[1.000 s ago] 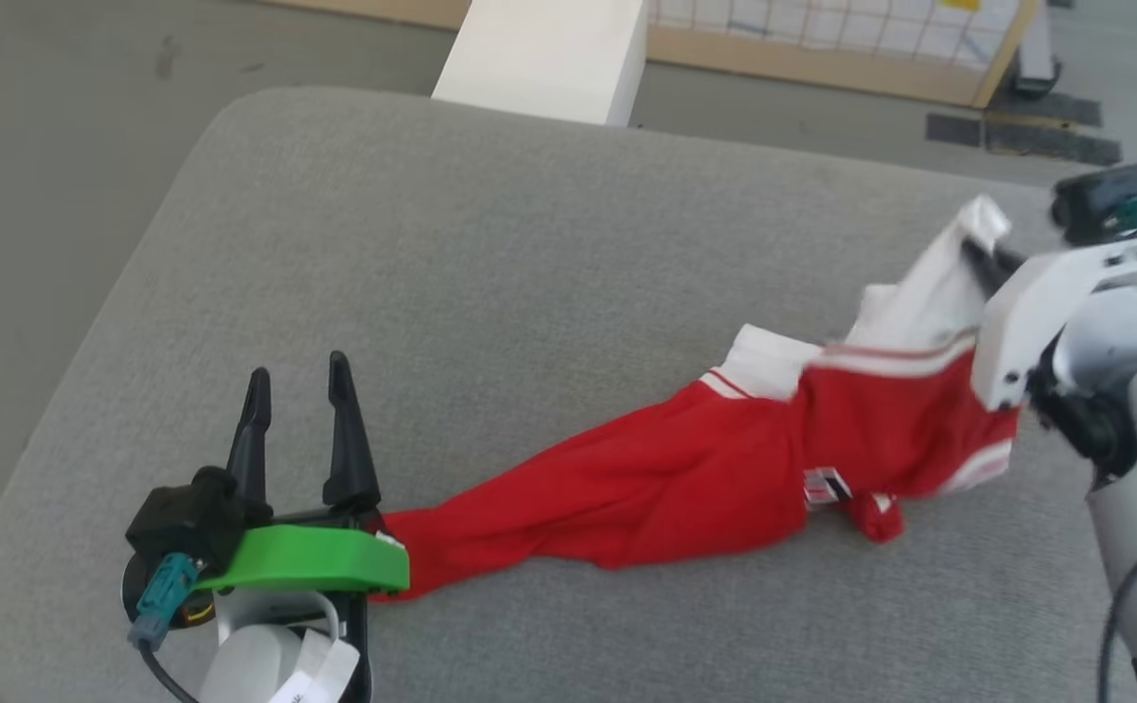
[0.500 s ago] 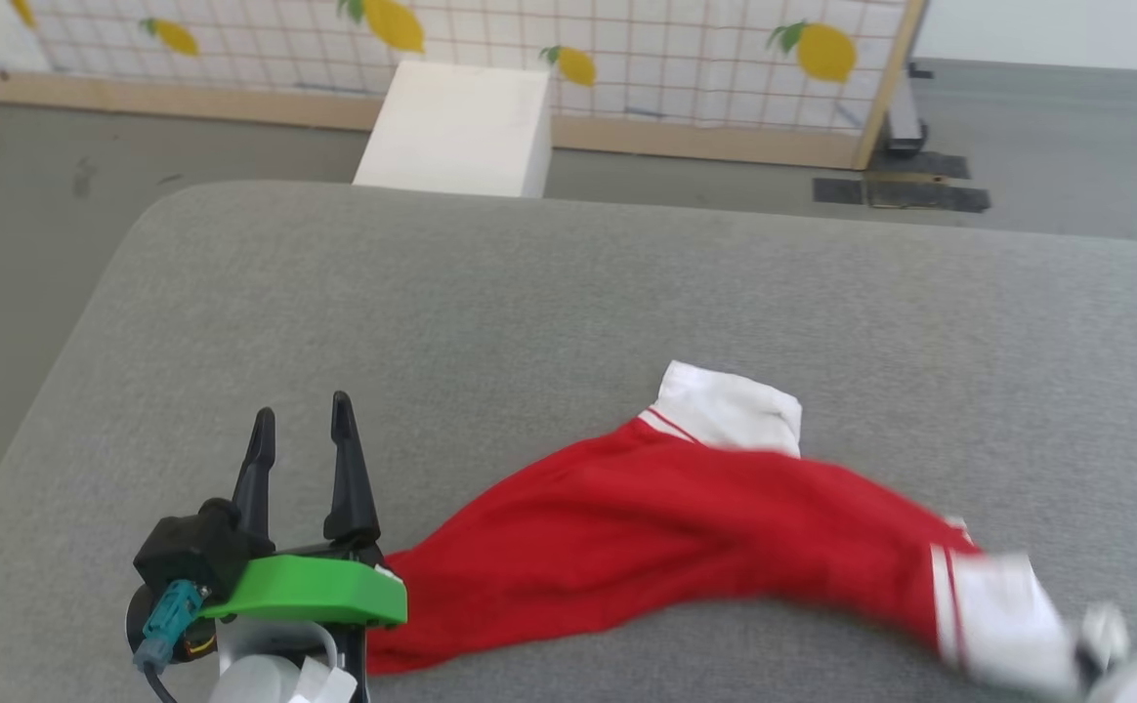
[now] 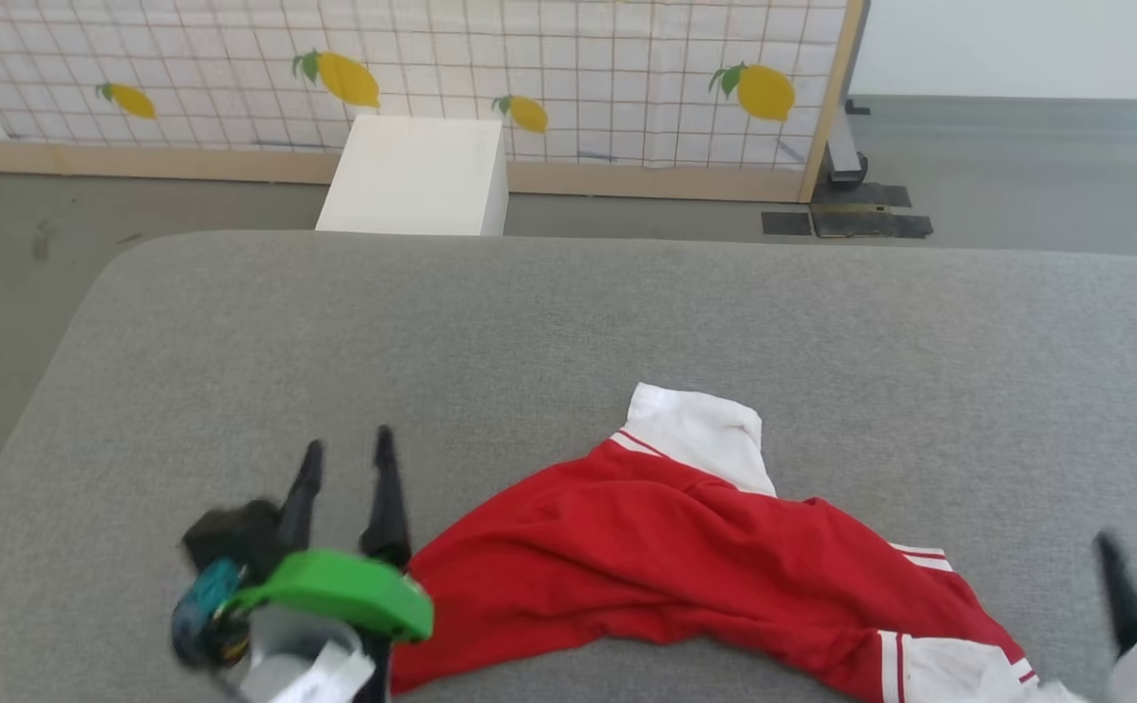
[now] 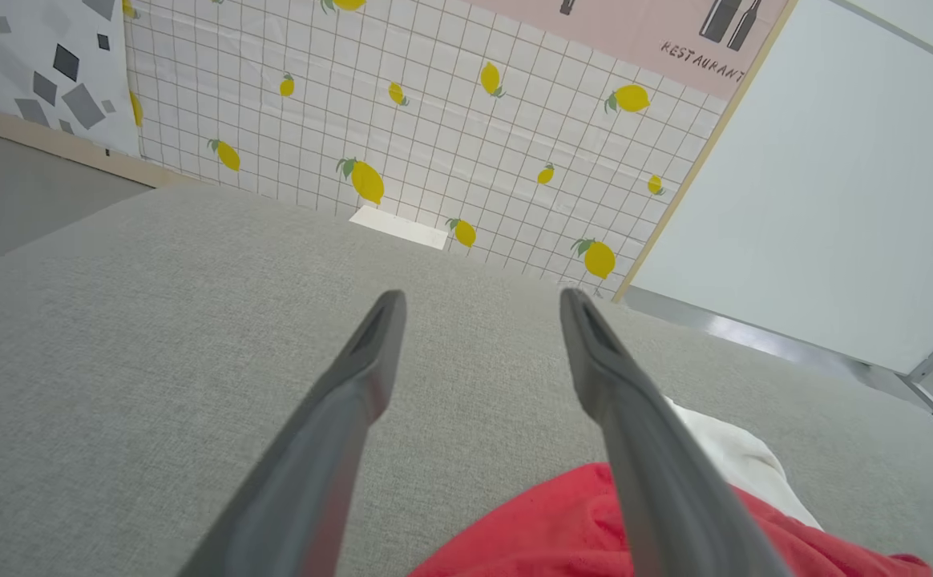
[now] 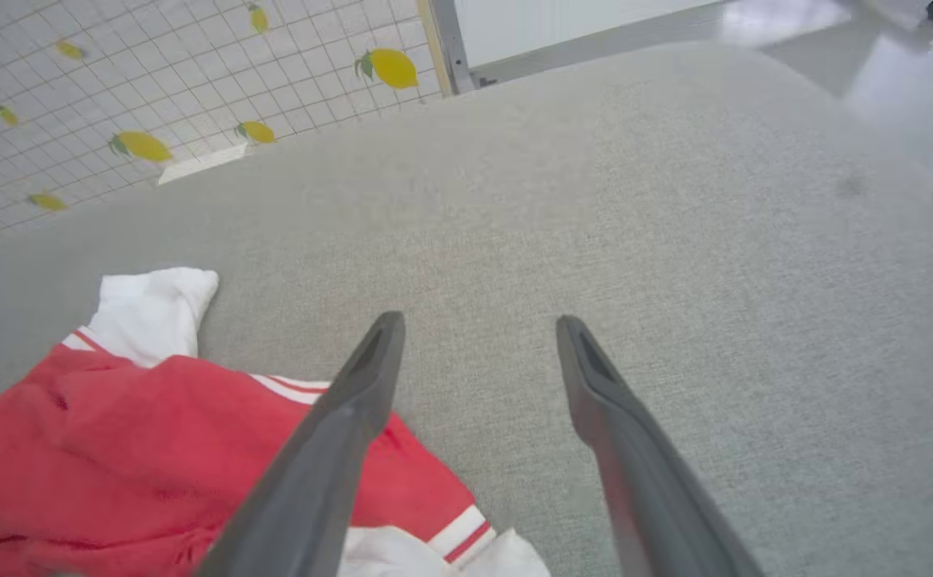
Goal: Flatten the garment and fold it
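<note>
Bright, even, diffuse light left no hard shadows on the grey bench (image 3: 568,322). Only a thin soft shade lay under the red shirt's (image 3: 686,557) lower edge, toward 6 o'clock in the head view. That view was sharp through its middle, but the left jaws at 7 o'clock and the right jaws at 4 o'clock were smeared with blur. In both wrist views the jaws went soft and out of focus toward the bottom edge, and the grid wall (image 4: 434,120) bowed under the wide lens. White glare washed out the floor (image 5: 899,72) at 1 o'clock in the right wrist view.
</note>
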You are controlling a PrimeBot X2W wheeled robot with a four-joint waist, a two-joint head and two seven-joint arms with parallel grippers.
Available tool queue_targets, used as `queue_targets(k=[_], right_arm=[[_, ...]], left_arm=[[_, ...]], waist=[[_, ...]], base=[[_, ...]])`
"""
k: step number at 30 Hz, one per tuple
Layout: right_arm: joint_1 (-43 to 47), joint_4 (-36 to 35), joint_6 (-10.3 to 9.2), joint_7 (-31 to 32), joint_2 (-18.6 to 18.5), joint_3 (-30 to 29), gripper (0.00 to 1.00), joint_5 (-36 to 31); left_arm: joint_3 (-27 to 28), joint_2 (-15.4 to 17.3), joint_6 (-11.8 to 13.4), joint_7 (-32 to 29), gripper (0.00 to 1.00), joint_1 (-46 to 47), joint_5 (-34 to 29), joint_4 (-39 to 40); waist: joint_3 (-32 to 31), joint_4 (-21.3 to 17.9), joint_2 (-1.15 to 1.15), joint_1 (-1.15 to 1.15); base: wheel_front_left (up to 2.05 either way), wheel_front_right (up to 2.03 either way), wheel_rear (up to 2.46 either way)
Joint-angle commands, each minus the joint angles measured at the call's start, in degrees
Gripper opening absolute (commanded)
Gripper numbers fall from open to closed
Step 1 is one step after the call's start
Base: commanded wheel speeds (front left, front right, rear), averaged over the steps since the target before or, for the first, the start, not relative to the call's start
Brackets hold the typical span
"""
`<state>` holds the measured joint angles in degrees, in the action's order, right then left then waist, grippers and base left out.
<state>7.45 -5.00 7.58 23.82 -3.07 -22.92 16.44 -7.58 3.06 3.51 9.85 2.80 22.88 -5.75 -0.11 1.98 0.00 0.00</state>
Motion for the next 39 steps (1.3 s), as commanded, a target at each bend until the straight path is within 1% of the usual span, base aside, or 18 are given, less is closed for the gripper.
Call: queue_targets(k=[1, 5, 8, 9, 11, 13, 16, 19, 22, 27, 29, 30, 31, 32, 33, 35, 39], right_arm=[[-1.91, -1.23, -0.09, -1.19, 0.1, -1.12, 1.0, 0.52], [-5.32, -3.95, -0.09, -2.04, 0.15, -3.26, 1.0, 0.29], [-6.99, -4.28, -0.09, -1.98, 0.17, -3.7, 1.0, 0.28], [-7.45, -4.14, -0.09, -1.96, 0.17, -3.51, 1.0, 0.44], [-8.11, -3.49, -0.09, -1.83, 0.18, -2.67, 1.0, 1.07], [-8.75, -2.67, -0.09, -1.74, 0.18, -1.66, 1.0, 1.9], [-9.83, -1.46, -0.09, -2.35, 0.18, -0.4, 1.0, 2.73], [-10.58, -0.47, -0.09, -3.16, 0.18, 0.56, 1.0, 3.25], [-10.88, 0.17, -0.09, -3.96, 0.19, 0.94, 1.0, 3.89], [-11.22, 1.05, -0.09, -4.75, 0.19, 1.31, 1.0, 4.07], [-11.25, 1.1, -0.09, -4.86, 0.19, 1.37, 1.0, 3.57], [-11.31, 1.16, -0.09, -4.9, 0.19, 1.36, 1.0, 3.39], [-11.37, 1.18, -0.09, -4.93, 0.19, 1.31, 1.0, 3.32], [-11.42, 1.23, -0.09, -4.92, 0.19, 1.26, 1.0, 3.27], [-11.41, 1.25, -0.09, -4.9, 0.19, 1.17, 1.0, 3.21], [-11.35, 1.29, -0.09, -4.77, 0.19, 1.2, 1.0, 3.01], [-10.86, 1.45, -0.09, -4.49, 0.19, 1.3, 1.0, 2.6]], left_arm=[[-0.98, -0.08, -0.74, -1.77, 1.0, 3.07, 0.28, -0.69], [-5.38, -0.12, -2.16, -10.22, 1.0, 11.03, 1.66, -4.53], [-10.12, -0.15, -2.89, -16.8, 1.0, 18.46, 3.31, -8.81], [-12.64, -0.16, -2.96, -20.28, 1.0, 21.28, 3.88, -11.1], [-16.77, -0.16, -2.78, -25.53, 1.0, 26.22, 5.66, -15.06], [-20.99, -0.17, -2.49, -31.03, 1.0, 31.04, 5.91, -19.57], [-25.16, -0.17, -1.59, -36.6, 1.0, 35.93, 6.83, -25.71], [-27.7, -0.17, 0.25, -40.05, 1.0, 39.53, 5.7, -31.98], [-29.42, -0.17, 1.39, -41.9, 1.0, 41.7, 4.11, -37.49], [-31.93, -0.18, 0.87, -43.72, 1.0, 42.64, 4.73, -42.78], [-32.9, -0.18, -0.02, -44.89, 1.0, 42.43, 6.03, -43.73], [-32.78, -0.18, -0.48, -44.66, 0.62, 42.23, 7.57, -43.47], [-32.88, -0.18, -0.65, -43.76, 0.28, 42.26, 8.37, -43.01], [-33.23, -0.18, -0.73, -43.13, 0.0, 42.37, 9.15, -42.77], [-33.13, -0.18, -0.71, -42.39, 0.0, 42.47, 10.22, -42.33], [-32.17, -0.18, 0.11, -39.33, 0.0, 43.08, 12.7, -41.05], [-28.18, -0.18, 2.27, -31.36, 0.0, 45.25, 17.57, -39.03]], waist=[[-0.12, -0.53, 0.0, 0.0], [1.13, -1.6, 0.0, 0.0], [2.69, -2.59, 0.0, 0.0], [3.4, -3.07, 0.0, 0.0], [4.69, -4.17, 0.0, 0.0], [6.29, -5.47, 0.0, 0.0], [8.38, -7.81, 0.0, 0.0], [10.43, -9.98, 0.0, 0.0], [11.76, -11.18, 0.0, 0.0], [12.95, -12.03, 0.0, 0.0], [13.24, -11.75, 0.0, 0.0], [13.33, -11.48, 0.0, 0.0], [13.38, -11.16, 0.0, 0.0], [13.32, -10.72, 0.0, 0.0], [13.23, -10.27, 0.0, 0.0], [12.87, -9.22, 0.0, 0.0], [11.4, -6.7, 0.0, 0.0]], base=[[0.0, 0.0, 0.0], [0.0, 0.0, 0.0], [0.0, 0.0, 0.0], [0.0, 0.0, 0.0], [0.0, 0.0, 0.0], [0.0, 0.0, 0.0], [0.0, 0.0, 0.0], [0.0, 0.0, 0.0], [0.0, 0.0, 0.0], [0.0, 0.0, 0.0], [0.0, 0.0, 0.0], [0.0, 0.0, 0.0], [0.0, 0.0, 0.0], [0.0, 0.0, 0.0], [0.0, 0.0, 0.0], [0.0, 0.0, 0.0], [0.0, 0.0, 0.0]])
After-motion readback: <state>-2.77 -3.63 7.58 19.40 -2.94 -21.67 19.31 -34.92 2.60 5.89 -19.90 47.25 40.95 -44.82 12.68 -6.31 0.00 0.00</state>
